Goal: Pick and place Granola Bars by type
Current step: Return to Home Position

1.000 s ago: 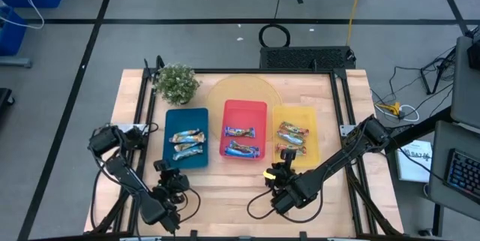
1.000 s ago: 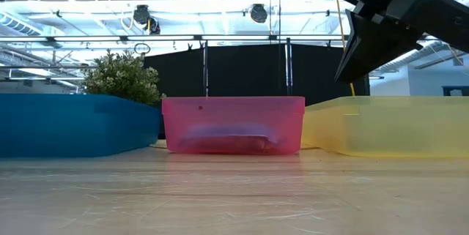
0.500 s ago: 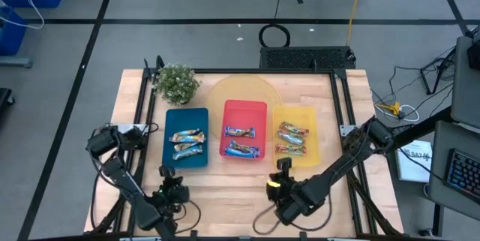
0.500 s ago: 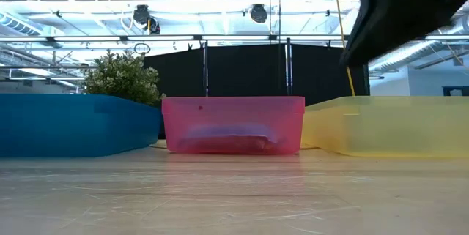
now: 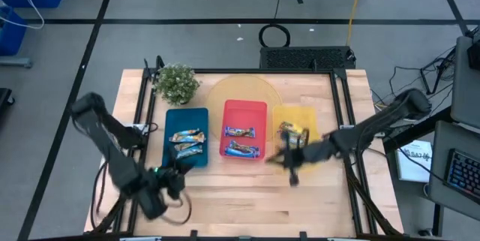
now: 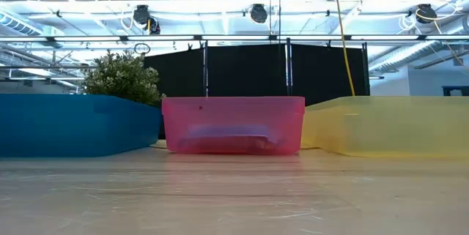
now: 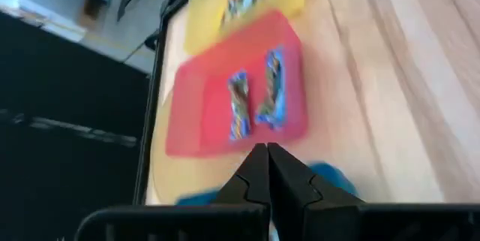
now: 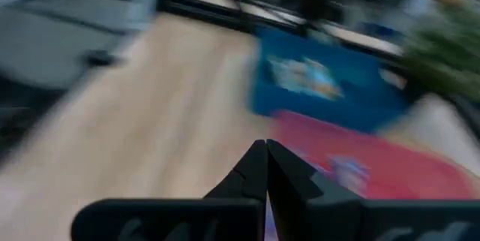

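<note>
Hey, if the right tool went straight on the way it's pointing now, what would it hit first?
Probably the red tray, which lies just past the right tool's shut tips; the blue tray sits beyond it. Depth is unclear, so that's a guess.

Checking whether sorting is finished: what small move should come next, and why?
Probably lift both arms away to rest. The granola bars lie in the blue bin, red bin and yellow bin, none loose on the table; the left hand, by the blue bin, and right hand, by the yellow bin, are shut and empty.
</note>
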Controlling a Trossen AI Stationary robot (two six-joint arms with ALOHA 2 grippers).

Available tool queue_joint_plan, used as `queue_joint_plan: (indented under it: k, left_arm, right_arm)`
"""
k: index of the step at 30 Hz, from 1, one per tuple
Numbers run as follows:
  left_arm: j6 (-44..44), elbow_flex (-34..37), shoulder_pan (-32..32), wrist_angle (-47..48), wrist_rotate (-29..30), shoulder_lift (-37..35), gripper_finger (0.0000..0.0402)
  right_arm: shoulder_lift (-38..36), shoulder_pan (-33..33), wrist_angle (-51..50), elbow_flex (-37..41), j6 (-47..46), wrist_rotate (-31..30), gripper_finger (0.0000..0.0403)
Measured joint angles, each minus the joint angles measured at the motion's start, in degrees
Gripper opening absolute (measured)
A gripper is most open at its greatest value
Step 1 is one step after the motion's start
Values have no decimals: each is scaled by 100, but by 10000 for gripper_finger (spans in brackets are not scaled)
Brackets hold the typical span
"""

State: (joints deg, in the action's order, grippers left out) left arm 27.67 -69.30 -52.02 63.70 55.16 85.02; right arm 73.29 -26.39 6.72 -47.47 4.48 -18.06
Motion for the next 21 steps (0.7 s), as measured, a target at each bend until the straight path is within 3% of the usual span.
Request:
queue_joint_plan:
  k: [3, 5, 10, 12, 15, 18, 21]
  left_arm:
    - [-1624, 252, 691, -1048, -530, -638, 5]
    - [-2702, 503, 1186, -1839, -1189, -1027, 4]
    - [-4938, 1610, 2432, -4692, -3979, -2336, 3]
    - [-5260, 2076, 2943, -5443, -4832, -2797, 3]
    - [-5286, 2675, 3713, -6089, -5499, -3314, 2]
    - [-4954, 3149, 4242, -6226, -5706, -3705, 2]
    - [-4739, 3590, 4361, -6166, -5494, -4245, 2]
  right_arm:
    - [-632, 583, -141, 513, -206, -198, 0]
    - [-975, 865, -142, 796, -310, -225, 0]
    - [-1518, 1278, 302, 1384, -329, 321, 0]
    - [-1648, 1419, 399, 1552, -248, 614, 0]
    - [-1880, 1561, 442, 1758, -14, 766, 0]
    - [-2150, 1598, 382, 1994, 56, 784, 0]
    - [-2565, 1587, 435, 2204, 52, 788, 0]
